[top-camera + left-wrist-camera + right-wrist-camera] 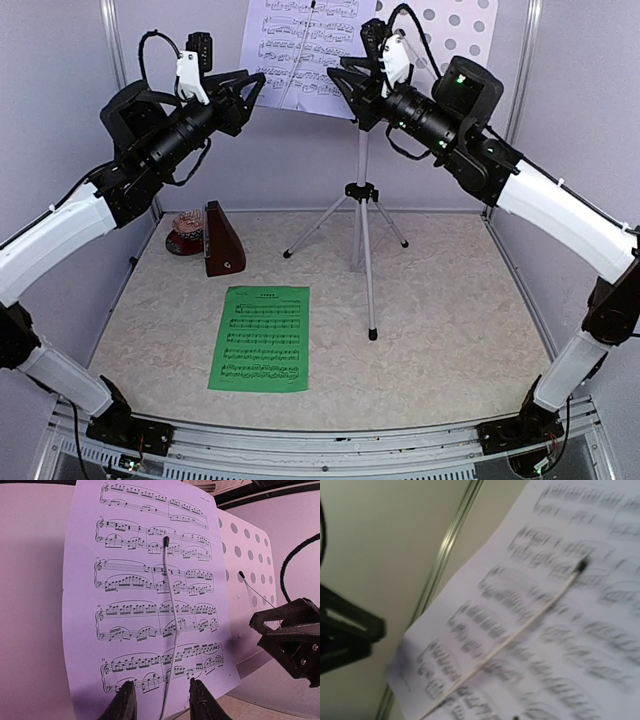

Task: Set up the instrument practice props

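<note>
Between the left gripper's (pixel 162 701) fingers (pixel 125 704): open gap, jaws apart, clamped on nothing. The wire retainer (pixel 175 630) runs down beyond the fingertips, lying over the lavender sheet (pixel 130 605) near its bottom edge.

Right gripper (pixel 256 630): at the sheet's right side, close to the perforated desk (pixel 250 555). Its own wrist view is blurred and shows no fingers, so I cannot tell whether its jaws are apart or together.

Positions:
- Lavender sheet is up on the desk under the one retainer, toward the desk's left.
- Second retainer (pixel 241 574) lies on bare desk to the right.
- Music stand (pixel 360 190) is upright on its tripod.
- Green sheet (pixel 262 338) is flat on the table (pixel 450 330), not yet on the desk.
- Metronome (pixel 222 240) is upright, left of the tripod and apart from it.

Risks, judged:
1. Left jaws closing here would pinch nothing. Any pull on the wire would lift the retainer, and the lavender sheet could slide off.
2. A sideways push from either gripper acts high on a light tripod, so the stand could tip or swivel.
3. Both grippers are near each other at the sheet, so they could collide if both move inward.
</note>
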Action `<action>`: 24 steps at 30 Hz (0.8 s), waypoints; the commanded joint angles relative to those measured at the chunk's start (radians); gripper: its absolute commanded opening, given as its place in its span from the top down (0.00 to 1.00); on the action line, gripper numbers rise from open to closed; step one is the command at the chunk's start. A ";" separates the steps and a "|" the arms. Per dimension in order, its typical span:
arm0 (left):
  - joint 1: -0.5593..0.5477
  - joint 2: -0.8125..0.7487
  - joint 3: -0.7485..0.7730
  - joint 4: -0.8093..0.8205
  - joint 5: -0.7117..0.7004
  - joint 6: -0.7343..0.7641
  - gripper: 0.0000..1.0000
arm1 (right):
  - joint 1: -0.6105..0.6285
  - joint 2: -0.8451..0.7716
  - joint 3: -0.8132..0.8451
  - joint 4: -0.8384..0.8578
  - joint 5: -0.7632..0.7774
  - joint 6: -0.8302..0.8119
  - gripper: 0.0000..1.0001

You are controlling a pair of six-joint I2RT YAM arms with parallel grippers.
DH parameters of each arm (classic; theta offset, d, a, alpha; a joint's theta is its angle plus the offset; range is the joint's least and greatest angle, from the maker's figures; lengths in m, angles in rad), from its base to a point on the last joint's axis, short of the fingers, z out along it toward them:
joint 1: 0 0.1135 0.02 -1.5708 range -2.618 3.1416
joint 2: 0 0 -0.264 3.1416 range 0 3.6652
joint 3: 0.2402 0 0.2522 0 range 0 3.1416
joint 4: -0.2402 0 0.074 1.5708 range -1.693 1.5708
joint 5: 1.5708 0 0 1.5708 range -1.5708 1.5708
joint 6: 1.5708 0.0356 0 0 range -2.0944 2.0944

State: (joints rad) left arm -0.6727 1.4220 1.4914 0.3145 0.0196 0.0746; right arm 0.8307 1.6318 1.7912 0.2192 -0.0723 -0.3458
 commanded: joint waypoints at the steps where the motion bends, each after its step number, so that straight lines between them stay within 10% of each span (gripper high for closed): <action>1: -0.014 0.065 0.085 -0.057 -0.037 0.043 0.66 | 0.017 0.078 0.076 -0.016 0.043 0.001 0.76; 24: 0.090 0.111 0.116 -0.085 -0.108 -0.039 0.58 | -0.014 0.168 0.115 0.005 0.241 -0.054 0.81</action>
State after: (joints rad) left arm -0.5896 1.5810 1.6386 0.2295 -0.0616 0.0517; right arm 0.8280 1.8523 1.9503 0.2119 0.1608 -0.4000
